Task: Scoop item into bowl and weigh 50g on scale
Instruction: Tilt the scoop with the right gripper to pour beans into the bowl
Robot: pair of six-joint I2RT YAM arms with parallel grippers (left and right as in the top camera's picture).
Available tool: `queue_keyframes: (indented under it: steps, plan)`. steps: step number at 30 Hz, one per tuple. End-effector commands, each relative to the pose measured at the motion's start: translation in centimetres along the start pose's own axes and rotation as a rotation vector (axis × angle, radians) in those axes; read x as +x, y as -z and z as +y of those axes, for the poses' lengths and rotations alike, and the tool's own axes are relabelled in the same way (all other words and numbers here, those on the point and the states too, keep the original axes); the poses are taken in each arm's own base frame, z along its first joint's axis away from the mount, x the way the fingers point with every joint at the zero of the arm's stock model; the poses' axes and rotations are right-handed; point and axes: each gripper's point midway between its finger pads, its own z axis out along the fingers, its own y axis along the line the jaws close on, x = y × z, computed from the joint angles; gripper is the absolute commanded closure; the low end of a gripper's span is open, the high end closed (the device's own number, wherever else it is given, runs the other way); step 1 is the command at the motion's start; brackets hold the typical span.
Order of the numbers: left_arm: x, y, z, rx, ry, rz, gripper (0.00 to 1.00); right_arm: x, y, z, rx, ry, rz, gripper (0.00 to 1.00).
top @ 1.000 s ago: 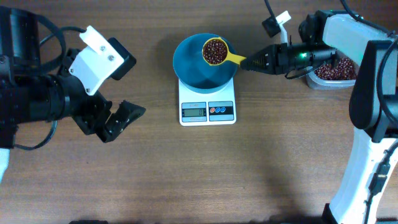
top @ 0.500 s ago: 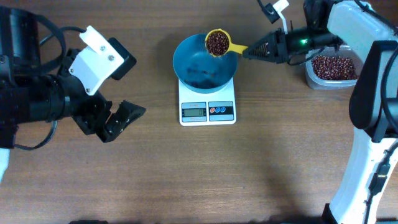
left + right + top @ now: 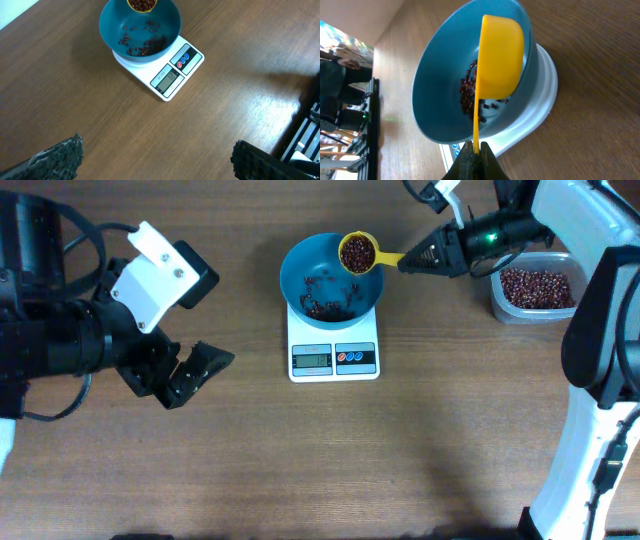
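Holding bean-filled scoop [image 3: 358, 254] over bowl [image 3: 295, 268] of beans [image 3: 325, 307]; right gripper [image 3: 404, 261] clamped; left gripper [image 3: 196, 376] agape

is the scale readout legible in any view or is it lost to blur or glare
Overhead: the scale is evenly lit with no glare, but its display is too small to read. Left wrist: the display is larger, yet its digits are faint and soft, not surely readable. Right wrist: the yellow scoop and blue bowl are sharp; only the scale's edge shows.

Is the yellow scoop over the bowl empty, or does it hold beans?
It holds beans: seen from overhead, they cover the cup of the scoop above the bowl.
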Motion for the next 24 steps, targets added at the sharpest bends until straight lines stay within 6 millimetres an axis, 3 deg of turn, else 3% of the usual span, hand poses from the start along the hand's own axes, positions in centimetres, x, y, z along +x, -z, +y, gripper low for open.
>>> queue_keyframes:
  steps: [1,7,24]
  plan:
    - [-0.5,0.2,-0.3,0.013,-0.024,-0.018,0.01,-2.1,1.4,1.8,0.062,0.099,0.004,0.96]
    - [-0.5,0.2,-0.3,0.013,-0.025,-0.018,0.01,-3.0,0.5,4.0,0.086,0.173,0.051,0.96]
    - [-0.5,0.2,-0.3,0.013,-0.025,-0.018,0.01,-3.2,-0.3,6.1,0.22,0.244,0.184,0.96]
